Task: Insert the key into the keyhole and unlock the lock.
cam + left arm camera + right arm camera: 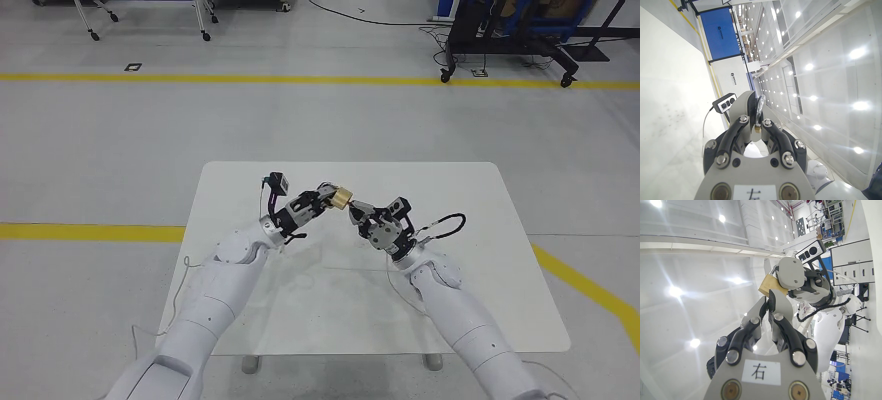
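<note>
Lock [342, 197], brass-bodied with a silver shackle, is held up in the air with the white table [480, 300] lying beneath it. The left gripper [328, 197] has hold of it. From above, the brass body sticks out past that gripper's fingertips toward the right gripper [360, 211]. The right gripper sits just beside the lock on its other side, so close that the top view cannot settle whether the two touch.

The left wrist view adds what the top view lacks. The two fingers are clamped tight on the shackle [758, 113], whose silver loop stands between the pads. Only a corner of brass shows lower down between the finger links, and the lock's keyhole end is hidden there.

The right wrist view gives the lock's other side. The brass body [770, 286] juts out tilted from between the left gripper's fingers, its bottom end turned toward the right gripper's fingertips. Those fingertips are drawn nearly together on a small dark thing, the key [765, 307], and they reach right up to the lock's bottom end. The key's blade and the keyhole are both hidden behind them, so whether the blade sits in the lock cannot be told.
</note>
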`<action>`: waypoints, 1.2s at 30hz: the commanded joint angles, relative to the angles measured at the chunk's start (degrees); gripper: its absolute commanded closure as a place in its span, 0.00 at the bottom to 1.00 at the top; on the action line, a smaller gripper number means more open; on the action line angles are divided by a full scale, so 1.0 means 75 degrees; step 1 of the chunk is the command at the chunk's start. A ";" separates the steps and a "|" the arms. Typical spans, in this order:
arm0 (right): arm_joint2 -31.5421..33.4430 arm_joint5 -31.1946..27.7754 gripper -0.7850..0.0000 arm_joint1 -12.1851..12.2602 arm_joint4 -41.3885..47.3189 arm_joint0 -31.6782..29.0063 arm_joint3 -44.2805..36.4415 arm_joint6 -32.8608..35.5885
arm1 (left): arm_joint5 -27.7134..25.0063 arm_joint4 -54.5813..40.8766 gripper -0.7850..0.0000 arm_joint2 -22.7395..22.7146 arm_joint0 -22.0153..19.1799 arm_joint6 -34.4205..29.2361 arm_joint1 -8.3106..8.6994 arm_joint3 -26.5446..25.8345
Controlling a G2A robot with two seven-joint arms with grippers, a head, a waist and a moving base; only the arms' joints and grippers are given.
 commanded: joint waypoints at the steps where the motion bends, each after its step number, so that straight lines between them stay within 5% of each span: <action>1: 0.0022 -0.0102 0.65 0.0012 -0.0205 0.0015 0.0001 0.0055 | 0.0042 0.0020 1.00 -0.0018 -0.0004 0.0011 0.0008 -0.0011; 4: 0.0074 -0.0373 0.33 0.0045 -0.0737 0.0012 -0.0056 -0.0051 | 0.0127 0.0055 1.00 -0.0055 -0.0005 0.0055 0.0022 -0.0039; 6: 0.0129 -0.0558 0.27 0.0070 -0.1080 -0.0014 -0.0129 -0.0192 | 0.0181 0.0078 1.00 -0.0080 0.0002 0.0090 0.0033 -0.0064; 12: 0.0266 -0.1437 0.50 0.0192 -0.3254 -0.0186 -0.0610 -0.1409 | 0.0436 0.0490 1.00 -0.0088 0.0005 0.0423 0.0069 -0.0139; 22: 0.0048 -0.1411 0.56 0.0253 -0.6174 -0.0547 -0.1503 -0.3075 | 0.1151 0.1332 1.00 0.0115 0.0004 0.1028 0.0075 -0.0355; 36: -0.0159 -0.1127 0.64 0.0183 -0.6354 -0.0484 -0.1468 -0.3362 | 0.1788 0.1990 1.00 0.0176 0.0185 0.1269 0.0140 -0.0910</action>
